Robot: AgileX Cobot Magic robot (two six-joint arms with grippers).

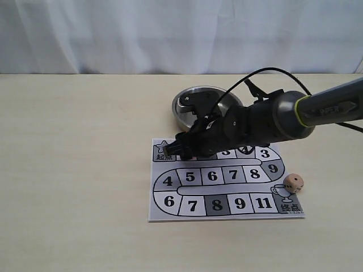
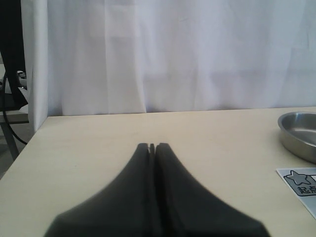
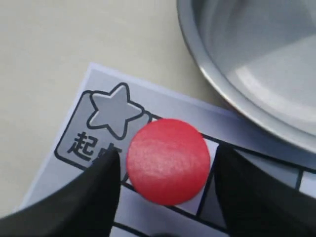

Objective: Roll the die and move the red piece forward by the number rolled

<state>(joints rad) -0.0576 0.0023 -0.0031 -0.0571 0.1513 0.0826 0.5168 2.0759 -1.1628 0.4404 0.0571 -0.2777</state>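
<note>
The red piece (image 3: 168, 160), a glossy red cylinder seen from above, stands upright on the printed board (image 3: 168, 101) just beside the star square (image 3: 111, 111), toward the board's 10 o'clock corner. The die (image 1: 294, 182), a pale tan cube with dark pips, rests at the board's 3 o'clock edge, beside the trophy square (image 1: 283, 195), well apart from the piece

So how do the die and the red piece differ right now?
The die is a pale tan cube with dark pips; the red piece is plain glossy red with a round top. The die sits at the right edge of the board, by the trophy square, untouched; the red piece stands by the star square, between the open fingers of the right gripper. Both are small and resting down.
</note>
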